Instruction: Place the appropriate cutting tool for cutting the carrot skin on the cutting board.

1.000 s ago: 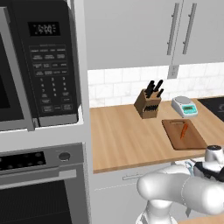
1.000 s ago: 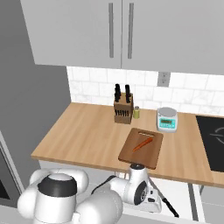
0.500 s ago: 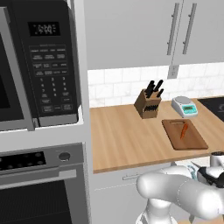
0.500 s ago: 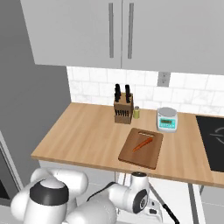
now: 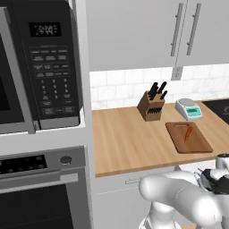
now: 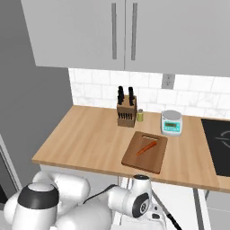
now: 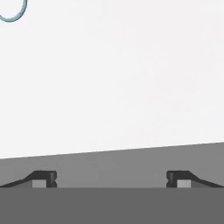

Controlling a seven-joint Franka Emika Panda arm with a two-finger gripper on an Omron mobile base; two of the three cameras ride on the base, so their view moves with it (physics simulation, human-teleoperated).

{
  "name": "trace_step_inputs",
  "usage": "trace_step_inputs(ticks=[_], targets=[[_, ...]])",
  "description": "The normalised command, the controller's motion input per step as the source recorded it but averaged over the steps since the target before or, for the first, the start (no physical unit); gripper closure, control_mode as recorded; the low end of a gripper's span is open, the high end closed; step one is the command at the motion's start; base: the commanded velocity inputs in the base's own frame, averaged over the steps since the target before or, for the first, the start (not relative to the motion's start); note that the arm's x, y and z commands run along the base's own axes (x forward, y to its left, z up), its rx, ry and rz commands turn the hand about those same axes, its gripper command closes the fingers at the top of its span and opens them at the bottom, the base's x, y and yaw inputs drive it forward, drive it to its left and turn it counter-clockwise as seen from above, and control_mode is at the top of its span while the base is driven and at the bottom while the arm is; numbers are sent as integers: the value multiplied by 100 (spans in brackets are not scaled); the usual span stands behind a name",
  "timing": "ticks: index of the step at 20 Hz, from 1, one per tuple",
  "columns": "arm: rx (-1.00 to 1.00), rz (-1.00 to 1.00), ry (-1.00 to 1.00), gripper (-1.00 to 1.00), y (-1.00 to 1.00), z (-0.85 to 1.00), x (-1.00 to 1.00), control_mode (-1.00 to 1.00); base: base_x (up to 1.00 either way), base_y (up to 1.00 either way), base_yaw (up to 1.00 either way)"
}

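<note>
The reddish-brown cutting board lies on the wooden countertop near its front edge. The orange carrot rests on the board. The cutting tool is out of view. My arm hangs low in front of the counter, below its front edge. In the hand view my gripper is open. Its fingertips stand far apart with nothing between them, facing a plain white surface.
A wooden knife block with black-handled knives stands by the tiled back wall. Beside it is a small jar and a kitchen scale. A black cooktop lies right of the board. Microwave and oven fill the left.
The arm has sunk lower in front of the counter, and its hand has moved down and to the right in the left base view. Nothing on the counter has moved. The gripper has stayed open.
</note>
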Motion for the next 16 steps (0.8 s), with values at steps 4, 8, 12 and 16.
trace_step_inputs(ticks=[4,8,12,16], targets=[[9,0,-1,-100,0,83,64,-100,0,0,0],[7,-1,-8,-100,0,35,53,-100,0,0,0],[10,-6,-20,-100,0,-24,4,-100,0,0,0],[6,-11,-13,-100,-28,-5,40,-100,0,0,0]])
